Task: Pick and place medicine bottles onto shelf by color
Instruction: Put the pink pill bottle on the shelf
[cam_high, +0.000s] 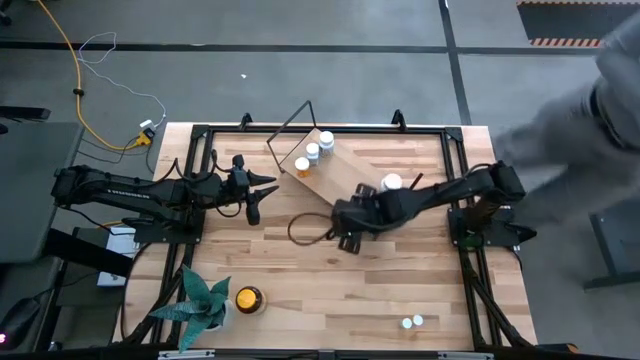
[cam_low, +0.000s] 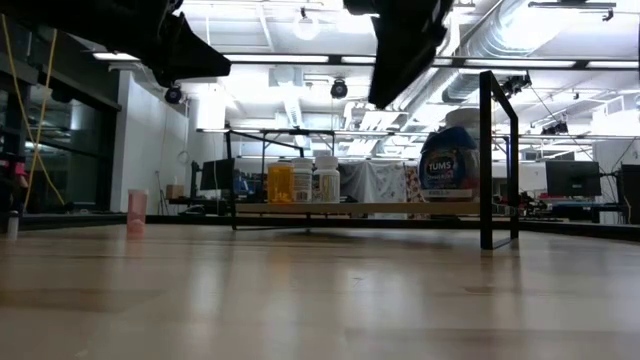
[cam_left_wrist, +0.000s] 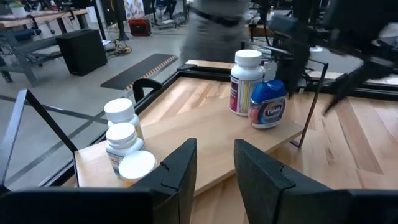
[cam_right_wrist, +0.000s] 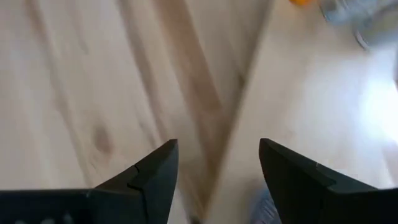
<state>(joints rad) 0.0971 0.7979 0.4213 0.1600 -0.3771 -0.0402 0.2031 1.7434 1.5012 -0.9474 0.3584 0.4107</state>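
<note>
**My two pincers empty above the desk, shelf lying on the diagonal**

The shelf (cam_high: 335, 172) is a flat board of pale wood with thin dark wire frames at its two ends. It lies on the desk (cam_high: 300, 270) with its long axis on a diagonal: one end points to the far left side of the desk, the other end to the right, under my right arm.

On the far left end of the shelf stand three small round bottles close together: an orange bottle (cam_high: 302, 166) with a white cap and two white bottles (cam_high: 320, 145), all upright. Toward the other end stand a taller white bottle (cam_left_wrist: 246, 82) with a coloured label and, just beside it, a blue bottle (cam_left_wrist: 268, 103) of rounder shape. Both are upright.

Off the shelf, an amber bottle (cam_high: 247, 298) with a yellow cap stands at the near left of the desk beside a green plant (cam_high: 195, 303), and two small white-capped bottles (cam_high: 412, 322) stand at the near right.

My left pincer (cam_high: 254, 192) hangs left of the shelf, pointing at it, its fingers narrow with a small gap and holding nothing. My right pincer (cam_high: 349, 226) is above the near edge of the board, its fingers wide apart and empty; below them I see smooth wood grain, the board's edge and part of the blue bottle.

A person in grey stands beyond the right side of the desk.
</note>
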